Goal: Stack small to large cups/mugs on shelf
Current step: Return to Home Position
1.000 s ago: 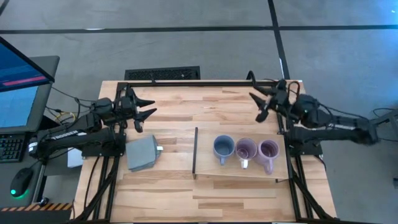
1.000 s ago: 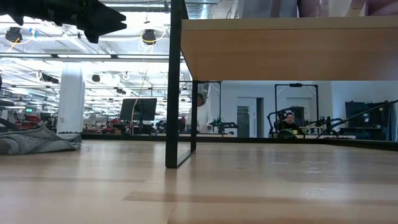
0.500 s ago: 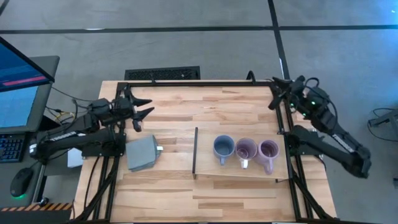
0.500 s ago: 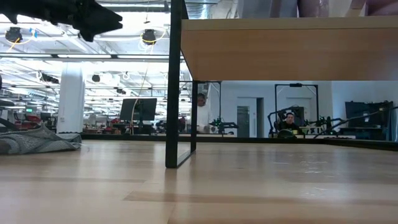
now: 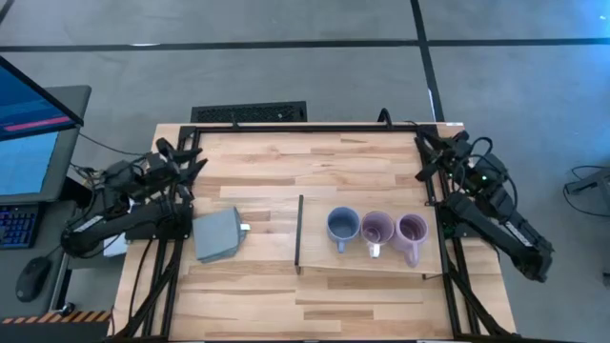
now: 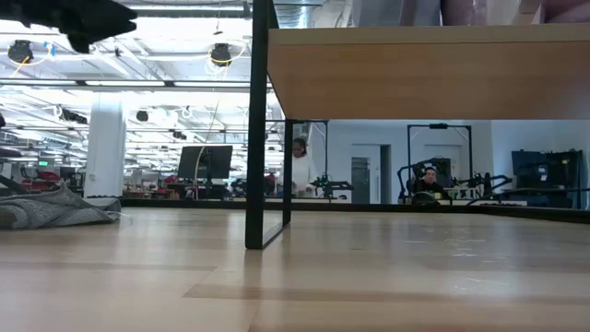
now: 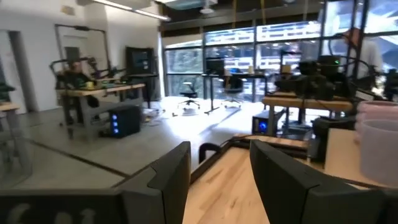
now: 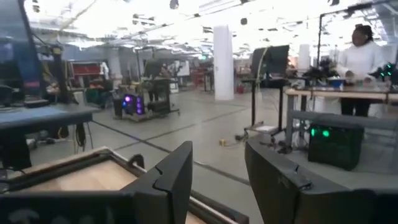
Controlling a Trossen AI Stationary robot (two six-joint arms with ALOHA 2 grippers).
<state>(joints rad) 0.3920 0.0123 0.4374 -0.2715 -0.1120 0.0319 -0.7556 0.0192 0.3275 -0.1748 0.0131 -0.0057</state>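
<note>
Both arms have drawn back to the outer edges of the slatted wooden counter (image 5: 276,162), left pincer (image 5: 181,157) and right pincer (image 5: 429,157) spread and empty, leaving the blue-grey handled mug (image 5: 342,226), middle lavender mug (image 5: 377,229) and end lavender mug (image 5: 412,230) in a row on the light-wood shelf (image 5: 367,204), not stacked.

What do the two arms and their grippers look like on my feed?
The left arm and right arm are dark, jointed links with black cables looped along them. The left gripper and right gripper each have two dark, tapering fingers, flat-sided and angular in the wrist views. No markings are legible.
</note>
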